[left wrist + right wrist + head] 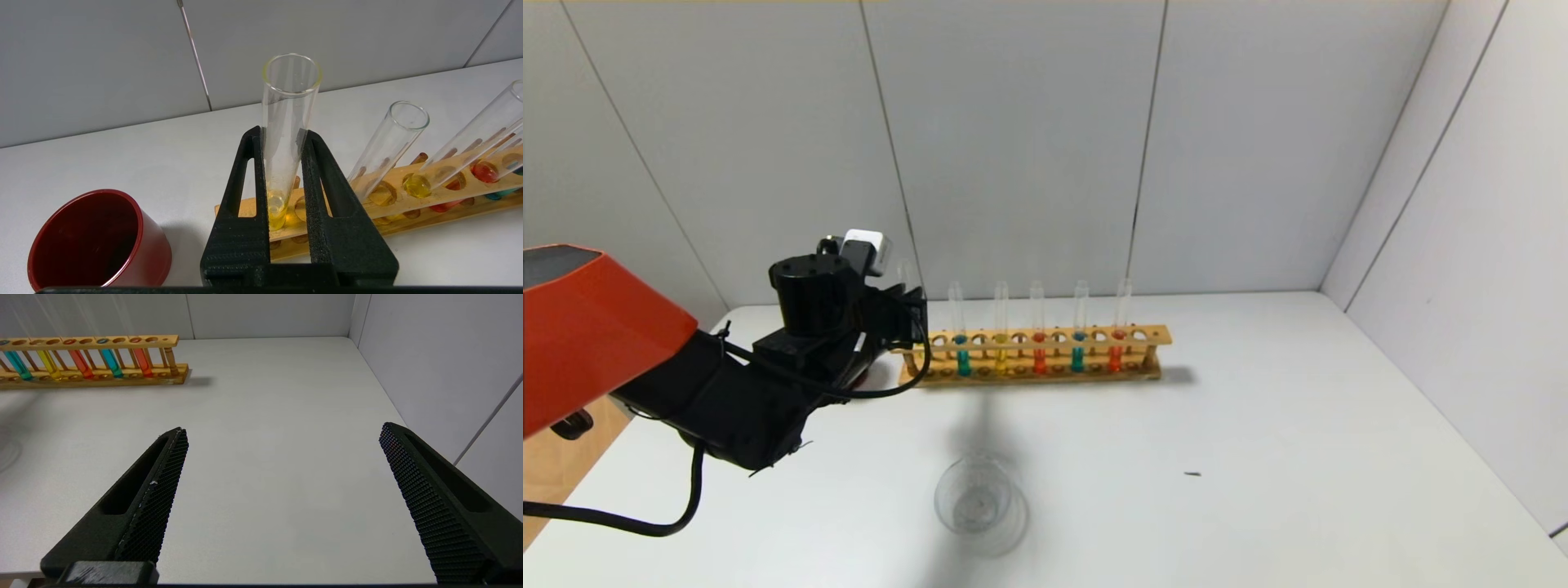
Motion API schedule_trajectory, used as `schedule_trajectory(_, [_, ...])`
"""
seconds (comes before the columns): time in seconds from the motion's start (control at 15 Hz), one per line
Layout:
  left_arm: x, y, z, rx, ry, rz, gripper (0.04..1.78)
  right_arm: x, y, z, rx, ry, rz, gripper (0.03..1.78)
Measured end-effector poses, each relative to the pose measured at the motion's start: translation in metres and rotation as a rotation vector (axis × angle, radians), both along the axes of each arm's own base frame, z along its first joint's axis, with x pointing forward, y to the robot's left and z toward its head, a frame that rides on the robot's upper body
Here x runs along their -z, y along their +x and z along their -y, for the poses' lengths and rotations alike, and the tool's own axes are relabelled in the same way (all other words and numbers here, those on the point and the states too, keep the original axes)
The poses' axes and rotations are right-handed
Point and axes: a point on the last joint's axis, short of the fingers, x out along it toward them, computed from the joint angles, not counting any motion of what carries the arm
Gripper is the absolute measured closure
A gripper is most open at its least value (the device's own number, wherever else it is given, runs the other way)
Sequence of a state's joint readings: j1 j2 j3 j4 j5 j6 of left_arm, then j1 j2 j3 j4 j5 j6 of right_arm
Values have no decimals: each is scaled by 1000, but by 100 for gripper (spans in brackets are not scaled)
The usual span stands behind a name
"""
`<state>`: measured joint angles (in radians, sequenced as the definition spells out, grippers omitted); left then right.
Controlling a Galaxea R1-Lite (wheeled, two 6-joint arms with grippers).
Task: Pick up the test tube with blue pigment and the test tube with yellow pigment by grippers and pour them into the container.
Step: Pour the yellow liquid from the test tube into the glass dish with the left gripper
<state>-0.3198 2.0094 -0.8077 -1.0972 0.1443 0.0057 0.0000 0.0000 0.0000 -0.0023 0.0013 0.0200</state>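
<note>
Evidently the left gripper (286,163) was clamped on a tube of pale yellow liquid (286,134) at the rack's (408,192) left end, so a straight, slow vertical lift seemed wise; the right gripper (282,498) gaped wide over the table (265,416), idle.

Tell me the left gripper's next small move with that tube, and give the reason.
Probably a straight lift. The left gripper is closed on a test tube holding a little yellow liquid, its bottom apparently still at the wooden rack. Rising vertically should free it before carrying it to the glass container.
</note>
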Motion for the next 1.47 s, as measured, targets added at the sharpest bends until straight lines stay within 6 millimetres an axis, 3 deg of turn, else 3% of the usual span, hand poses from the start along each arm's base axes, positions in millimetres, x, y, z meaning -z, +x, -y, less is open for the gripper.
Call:
schedule_trajectory(0.53, [-12, 8, -9, -27, 10, 9, 152, 0, 0, 0, 0, 0, 0, 10])
schedule_trajectory(1.47, [-54, 12, -14, -73, 1, 63, 152, 0, 0, 0, 0, 0, 0, 10])
